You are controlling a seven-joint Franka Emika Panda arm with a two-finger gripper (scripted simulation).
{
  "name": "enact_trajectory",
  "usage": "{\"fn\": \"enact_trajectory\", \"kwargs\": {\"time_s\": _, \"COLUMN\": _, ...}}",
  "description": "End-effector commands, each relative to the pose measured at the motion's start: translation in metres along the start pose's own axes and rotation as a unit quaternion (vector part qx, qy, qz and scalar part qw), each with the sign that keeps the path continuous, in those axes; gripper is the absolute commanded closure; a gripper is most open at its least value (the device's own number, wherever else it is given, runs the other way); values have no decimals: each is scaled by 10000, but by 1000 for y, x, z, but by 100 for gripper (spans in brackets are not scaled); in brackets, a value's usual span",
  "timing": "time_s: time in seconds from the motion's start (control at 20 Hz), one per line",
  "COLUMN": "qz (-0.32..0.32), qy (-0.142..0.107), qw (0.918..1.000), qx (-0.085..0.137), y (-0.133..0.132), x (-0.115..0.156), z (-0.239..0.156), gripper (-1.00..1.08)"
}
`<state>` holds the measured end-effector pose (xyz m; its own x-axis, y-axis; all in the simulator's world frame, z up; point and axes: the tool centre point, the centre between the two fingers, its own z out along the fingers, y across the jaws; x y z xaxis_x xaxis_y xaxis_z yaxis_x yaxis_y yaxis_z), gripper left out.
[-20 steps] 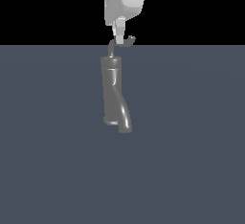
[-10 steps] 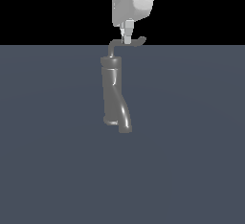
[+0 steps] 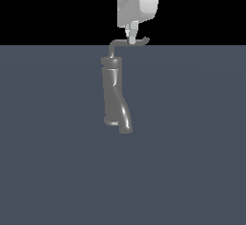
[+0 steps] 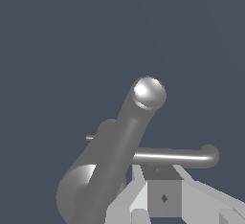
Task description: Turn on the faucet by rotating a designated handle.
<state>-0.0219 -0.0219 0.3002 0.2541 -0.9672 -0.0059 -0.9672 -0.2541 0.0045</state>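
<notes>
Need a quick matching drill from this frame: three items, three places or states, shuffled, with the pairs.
Column 1:
1. handle
2. spout pipe
3. claw

Column 2:
A. pale, hanging from above down to the thin rod
B. thick, curving at the body's low end
C. thin bent rod at the top of the faucet, hooked tip toward the exterior view's right

Pairs: 1-C, 2-B, 3-A

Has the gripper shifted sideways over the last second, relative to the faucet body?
Yes. The gripper moved toward the exterior view's right, away from the faucet body, along with the handle.
</notes>
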Motion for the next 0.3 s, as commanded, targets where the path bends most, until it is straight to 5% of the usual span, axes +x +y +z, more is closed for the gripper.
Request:
{"fn": "enact_trajectory", "kwargs": {"time_s": 0.0, "qz": 224, "qy": 28, "qw": 9997, "qx": 23, "y": 1, "x": 31, "z": 0, "gripper": 108}}
{"fn": "enact_trajectory", "kwargs": {"time_s": 0.25, "qz": 251, "qy": 29, "qw": 9997, "qx": 23, "y": -4, "x": 42, "z": 0, "gripper": 108}}
